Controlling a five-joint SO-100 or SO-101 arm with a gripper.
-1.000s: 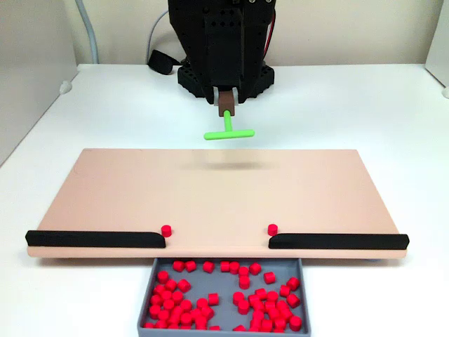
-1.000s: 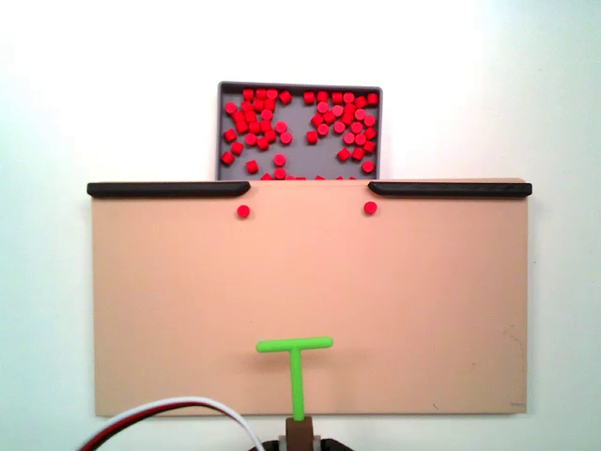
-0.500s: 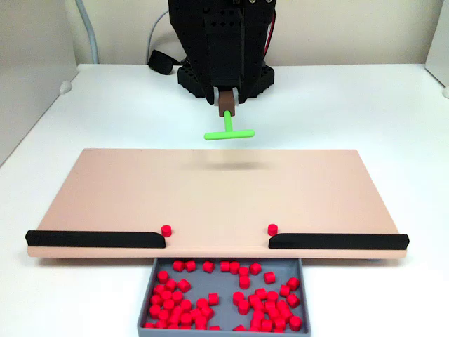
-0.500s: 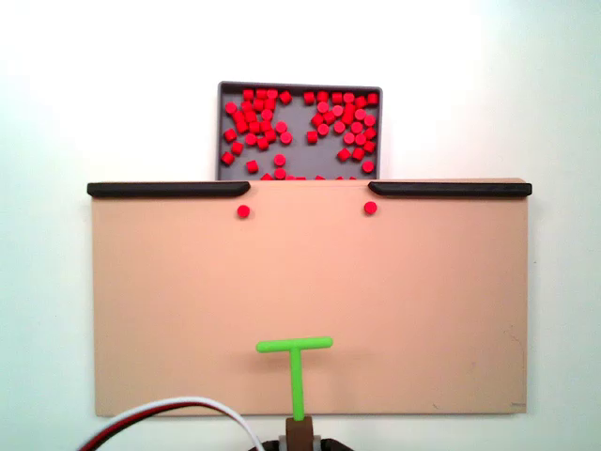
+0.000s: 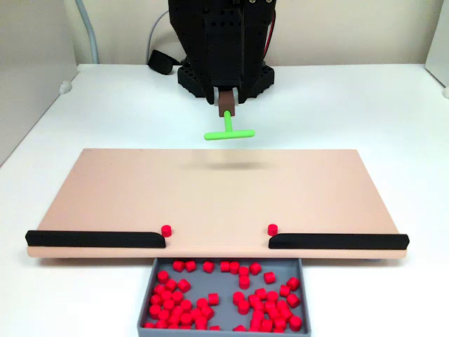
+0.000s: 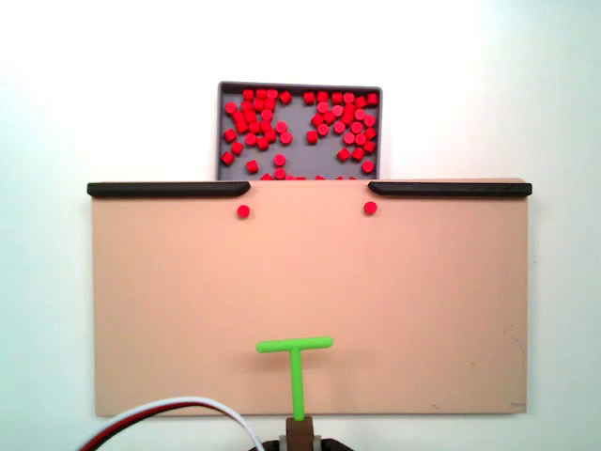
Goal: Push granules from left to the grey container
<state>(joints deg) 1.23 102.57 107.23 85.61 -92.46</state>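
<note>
White tabletop is stretching all around my workspace, with a tan board (image 6: 310,301) lying flat across it. I am holding a green T-shaped stick (image 6: 296,362) by its stem, my gripper (image 5: 226,107) clamped on the brown block at its end, so the crossbar is facing forward as a pusher. I am keeping it hovering above the near edge of the board, judging by the faint shadow beneath it in the fixed view facing me.

Most of the granules (image 6: 300,127) are already lying in the grey container (image 6: 222,122), which is sitting just past the board's far edge, right at the gap between two black strips (image 6: 169,189) that are acting as guides. One stray granule (image 6: 243,212) is resting by the end of the left strip, another (image 6: 371,208) by the end of the right strip, both well apart from my stick. I am judging that these two need sweeping through the gap.
</note>
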